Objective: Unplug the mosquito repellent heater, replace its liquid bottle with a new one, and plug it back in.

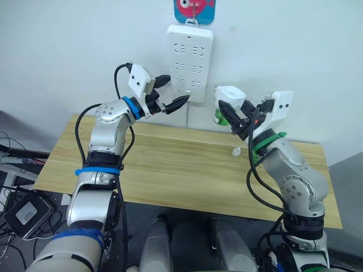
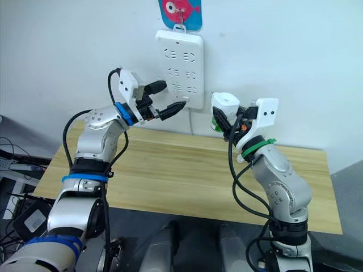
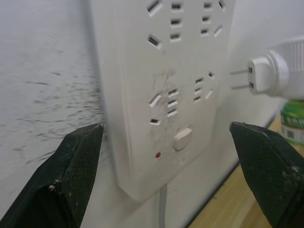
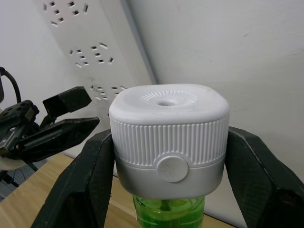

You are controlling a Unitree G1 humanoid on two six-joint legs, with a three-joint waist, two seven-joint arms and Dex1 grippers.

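The mosquito repellent heater (image 4: 168, 128) is a white rounded unit with a ribbed band and a dimpled vent hole on top. A green liquid bottle (image 4: 168, 211) hangs under it. My right gripper (image 1: 229, 116) is shut on the heater's sides and holds it in the air just right of the white power strip (image 1: 190, 56) on the wall. In the left wrist view the heater's metal prongs (image 3: 240, 78) point toward the strip, clear of its sockets. My left gripper (image 1: 174, 90) is open at the strip's lower end, one finger on each side, holding nothing.
A wooden table (image 1: 170, 164) stands against the wall below both arms. A small white object (image 1: 236, 152) lies on it near my right arm. The strip hangs from a hook on a fish-printed card (image 1: 194, 10). Its cable (image 1: 188, 116) drops behind the table.
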